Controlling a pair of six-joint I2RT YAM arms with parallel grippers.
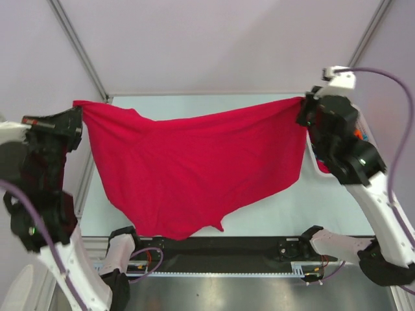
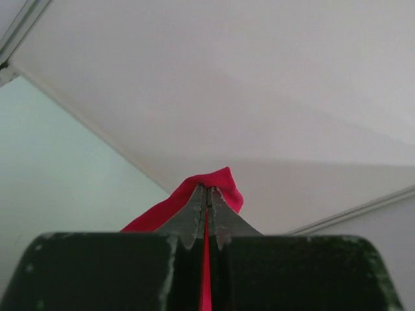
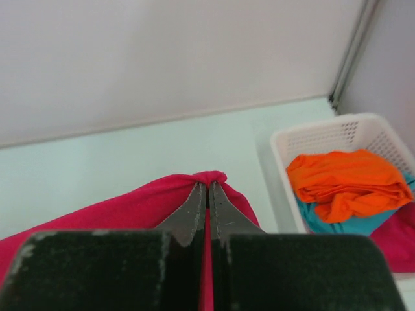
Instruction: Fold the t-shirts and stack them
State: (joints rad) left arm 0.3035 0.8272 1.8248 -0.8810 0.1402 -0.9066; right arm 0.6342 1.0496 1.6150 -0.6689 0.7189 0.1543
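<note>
A crimson red t-shirt [image 1: 194,168] hangs stretched in the air above the pale table [image 1: 285,214], its lower edge drooping toward the near side. My left gripper [image 1: 79,110] is shut on its left corner, and red cloth [image 2: 220,181] bunches past the fingertips in the left wrist view. At the right, my right gripper [image 1: 303,107] is shut on the other corner, with a red fold [image 3: 211,178] pinched at its tips. An orange t-shirt [image 3: 347,181] lies crumpled on a teal t-shirt [image 3: 356,223] inside the basket.
A white slatted plastic basket [image 3: 324,133] stands at the table's right edge, mostly behind my right arm in the top view. More red cloth [image 3: 399,240] lies in it. Purple-grey walls [image 1: 214,39] close the back and sides.
</note>
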